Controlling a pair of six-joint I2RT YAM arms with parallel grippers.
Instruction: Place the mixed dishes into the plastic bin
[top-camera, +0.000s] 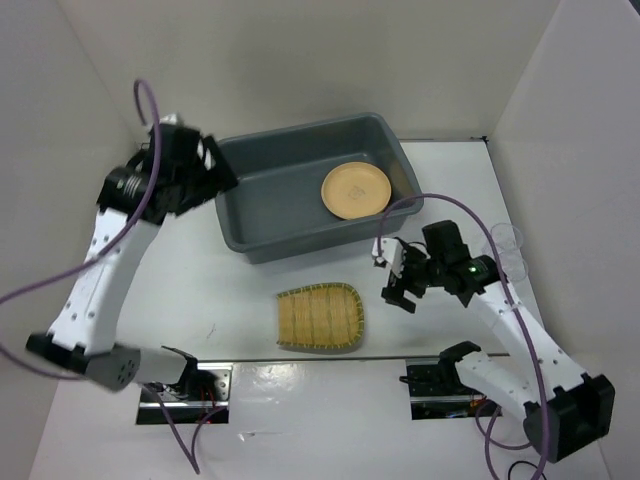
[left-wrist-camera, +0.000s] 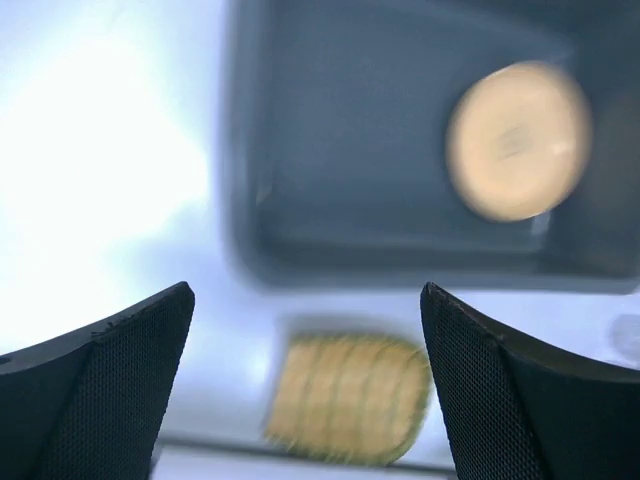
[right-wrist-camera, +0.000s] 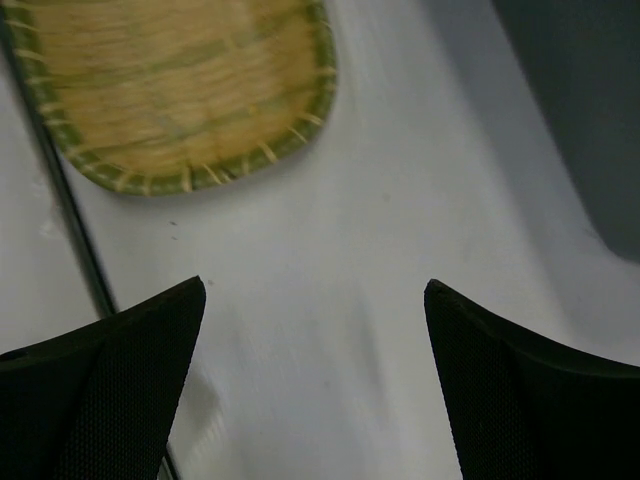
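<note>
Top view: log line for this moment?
tan plate in grey bin | bamboo tray on table | clear cups on table | left gripper open, empty | right gripper open, empty

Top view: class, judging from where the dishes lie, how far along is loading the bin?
Done: one tan plate lies inside the grey bin. In hand: nothing; the left gripper and right gripper are both open and empty. Left: the woven tray on the table and the clear cups at its right side.
</note>
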